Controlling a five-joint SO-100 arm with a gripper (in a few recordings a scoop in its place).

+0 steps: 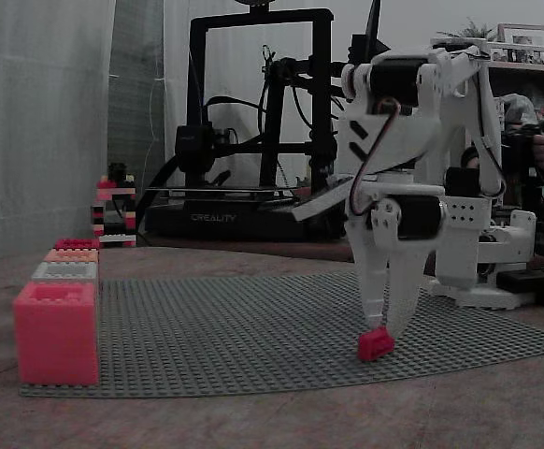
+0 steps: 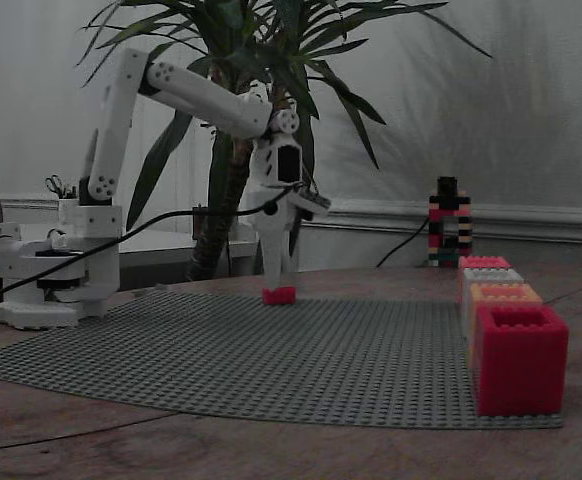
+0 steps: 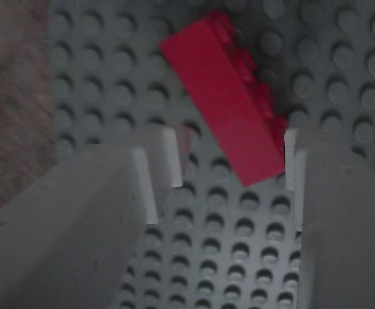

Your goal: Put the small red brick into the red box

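- Hovering low over the grey studded mat (image 1: 253, 327), gripper (image 3: 229, 170) spread open and holding nothing, tips bracketing one end of the small red brick (image 3: 226, 96).
- Lying skewed across the opening in the wrist view, brick resting on the mat, one corner just beside a finger (image 3: 294, 161).
- Standing well apart at the mat's corner, the red box (image 2: 519, 358), first in a row of boxes.
- Risking a slip: closing on the slanted brick and likely twisting or squirting it out sideways.
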